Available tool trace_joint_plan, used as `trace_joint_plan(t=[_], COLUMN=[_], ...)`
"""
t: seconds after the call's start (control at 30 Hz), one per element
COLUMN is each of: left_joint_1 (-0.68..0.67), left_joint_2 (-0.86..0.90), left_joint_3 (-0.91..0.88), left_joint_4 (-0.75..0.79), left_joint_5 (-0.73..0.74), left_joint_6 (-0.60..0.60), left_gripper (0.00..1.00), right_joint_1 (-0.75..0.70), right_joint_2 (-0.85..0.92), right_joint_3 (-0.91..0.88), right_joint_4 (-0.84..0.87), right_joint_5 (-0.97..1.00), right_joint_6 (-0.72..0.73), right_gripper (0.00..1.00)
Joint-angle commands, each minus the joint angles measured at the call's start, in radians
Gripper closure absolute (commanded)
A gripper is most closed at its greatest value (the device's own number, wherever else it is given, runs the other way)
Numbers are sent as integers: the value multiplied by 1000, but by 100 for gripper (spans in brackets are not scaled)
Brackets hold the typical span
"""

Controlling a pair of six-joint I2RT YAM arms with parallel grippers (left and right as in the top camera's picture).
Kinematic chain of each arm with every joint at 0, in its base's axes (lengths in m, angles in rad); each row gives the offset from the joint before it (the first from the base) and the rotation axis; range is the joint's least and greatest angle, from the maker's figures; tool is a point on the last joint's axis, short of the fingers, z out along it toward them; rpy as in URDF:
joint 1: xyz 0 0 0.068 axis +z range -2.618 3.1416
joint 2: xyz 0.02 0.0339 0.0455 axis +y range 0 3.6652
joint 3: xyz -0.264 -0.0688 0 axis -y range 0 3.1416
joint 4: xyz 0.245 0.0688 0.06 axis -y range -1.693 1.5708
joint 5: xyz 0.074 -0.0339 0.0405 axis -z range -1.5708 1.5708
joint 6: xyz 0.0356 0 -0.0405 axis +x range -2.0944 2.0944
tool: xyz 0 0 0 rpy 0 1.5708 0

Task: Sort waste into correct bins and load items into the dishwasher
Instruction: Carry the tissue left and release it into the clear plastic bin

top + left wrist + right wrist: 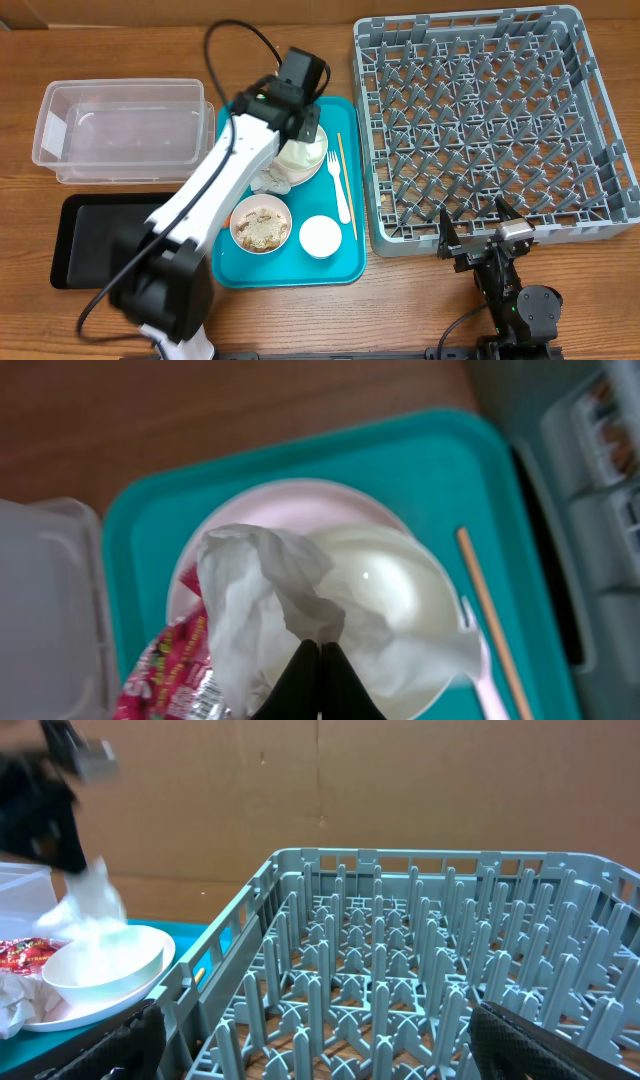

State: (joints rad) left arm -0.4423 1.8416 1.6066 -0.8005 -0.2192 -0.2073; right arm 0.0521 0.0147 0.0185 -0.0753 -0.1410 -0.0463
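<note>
My left gripper [320,658] is shut on a crumpled white napkin [255,585] and holds it just above a white bowl [390,575] that sits on a pale pink plate [290,495]. A crumpled red wrapper [170,675] lies on the plate's left side. In the overhead view the left gripper [303,135] is over the teal tray [345,265]. In the right wrist view the napkin [95,900] hangs over the bowl [100,965]. My right gripper [320,1030] is open and empty at the front edge of the grey dish rack [490,125].
The teal tray also holds a bowl of rice scraps [262,224], a small white cup [320,236], a white fork [341,190] and a wooden stick [350,215]. The clear tub [122,130] stands at the far left, with the black tray [90,240] in front of it.
</note>
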Motion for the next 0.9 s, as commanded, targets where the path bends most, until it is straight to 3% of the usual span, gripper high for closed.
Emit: trace_joint_plan(t=[0.0,0.2,0.43,0.87], left_joint_1=[5,11,92,465], left_joint_2=[-115,-212,-281,-282], left_joint_3=[40,40,40,39], left_joint_4=[-3,-16,-95,-253], left_joint_5=[-28,-42,-259,-170], left_joint_6=[-2,-6,-92,-228], left_gripper=[96,96,96,96], right_joint_1=[-5,-5,-5,-5], right_joint_2=[-9,-9,-9,-9], right_joint_3=[-11,-11,-11,-11], right_joint_4=[5,5,5,5], right_joint_5=[9,9,9,9], right_joint_6=[-3,-3,-3,-3], right_gripper=[0,0,0,0])
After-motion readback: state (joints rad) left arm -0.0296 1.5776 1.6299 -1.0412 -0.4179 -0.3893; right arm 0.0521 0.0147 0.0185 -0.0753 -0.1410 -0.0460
